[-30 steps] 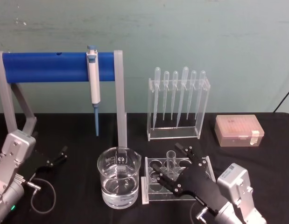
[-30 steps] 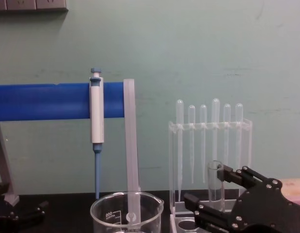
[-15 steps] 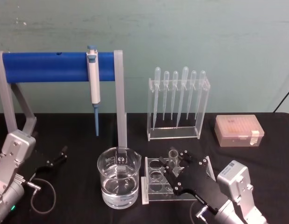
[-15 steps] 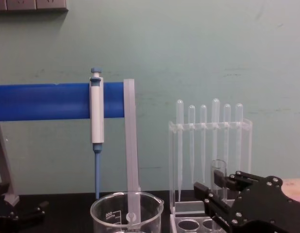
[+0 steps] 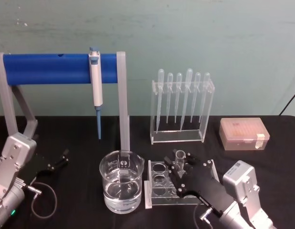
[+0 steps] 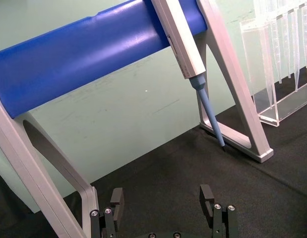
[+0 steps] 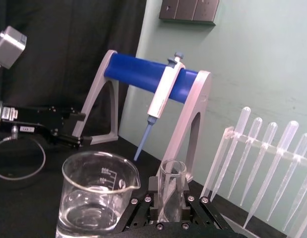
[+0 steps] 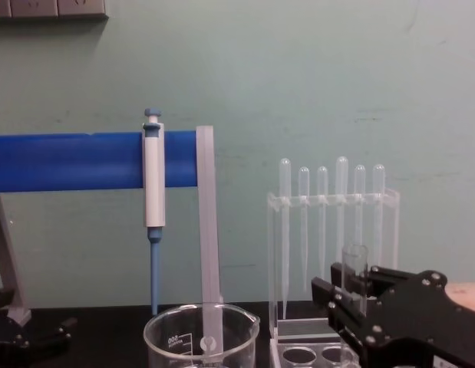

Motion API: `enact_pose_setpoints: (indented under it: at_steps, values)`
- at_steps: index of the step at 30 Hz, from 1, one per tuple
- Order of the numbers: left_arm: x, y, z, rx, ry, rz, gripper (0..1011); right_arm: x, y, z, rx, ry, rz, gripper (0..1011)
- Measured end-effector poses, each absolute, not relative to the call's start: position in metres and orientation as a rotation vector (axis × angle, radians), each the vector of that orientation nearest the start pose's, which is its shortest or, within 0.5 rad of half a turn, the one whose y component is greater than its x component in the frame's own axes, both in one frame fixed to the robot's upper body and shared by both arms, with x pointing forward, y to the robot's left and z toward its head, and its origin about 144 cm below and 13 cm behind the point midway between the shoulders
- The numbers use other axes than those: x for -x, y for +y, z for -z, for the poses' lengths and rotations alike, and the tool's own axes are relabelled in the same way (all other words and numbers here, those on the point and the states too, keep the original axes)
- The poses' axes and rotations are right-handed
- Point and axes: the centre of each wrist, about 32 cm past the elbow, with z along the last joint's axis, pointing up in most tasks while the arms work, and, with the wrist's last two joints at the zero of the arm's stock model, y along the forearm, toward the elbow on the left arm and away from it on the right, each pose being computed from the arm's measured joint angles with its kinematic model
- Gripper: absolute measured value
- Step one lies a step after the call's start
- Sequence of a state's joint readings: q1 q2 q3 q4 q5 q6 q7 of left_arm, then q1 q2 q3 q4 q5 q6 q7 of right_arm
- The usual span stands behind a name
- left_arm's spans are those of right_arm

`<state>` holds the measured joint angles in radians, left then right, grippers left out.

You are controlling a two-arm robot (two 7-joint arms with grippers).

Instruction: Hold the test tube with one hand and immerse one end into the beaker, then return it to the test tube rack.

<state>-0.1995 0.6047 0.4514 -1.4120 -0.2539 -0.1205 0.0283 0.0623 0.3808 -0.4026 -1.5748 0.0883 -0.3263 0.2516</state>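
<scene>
- Then, the right arm reached in from the lower right of the head view, its silver wrist low over the black table (image 5: 261,157) and its black hand angled forward and to the left above the test tube rack (image 5: 156,190).
- The right gripper (image 5: 181,166) was closed in on the test tube (image 5: 179,155), with one finger pressed against each side of the glass; the right wrist view showed the test tube (image 7: 170,191) pinched between the two black fingers (image 7: 153,192).
- The test tube stood upright in the rack, with its open rim above the fingers and its lower part hidden behind the hand. In the chest view the test tube (image 8: 354,262) rose just above the right gripper (image 8: 352,293).
- The beaker (image 5: 120,183), part filled with clear liquid, stood just to the left of the rack, apart from the tube.
- The left arm rested at the left edge of the table, well apart from the beaker. The left gripper (image 5: 59,161) held nothing, and its fingers (image 6: 116,198) were spread wide in the left wrist view.
</scene>
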Motion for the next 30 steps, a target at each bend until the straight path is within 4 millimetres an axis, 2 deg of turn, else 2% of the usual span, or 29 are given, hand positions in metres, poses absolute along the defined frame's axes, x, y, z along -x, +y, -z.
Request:
enact_pose_setpoints:
  at_steps: [11, 30]
  values:
    - [-0.489, 0.310, -1.140, -0.305, -0.285, -1.248, 1000, -0.451, -0.217, -1.159, -0.052, -0.333, 0.875, 224]
    - [-0.489, 0.310, -1.140, -0.304, -0.285, -1.248, 1000, -0.463, -0.222, -1.222, -0.047, -0.217, 0.851, 224]
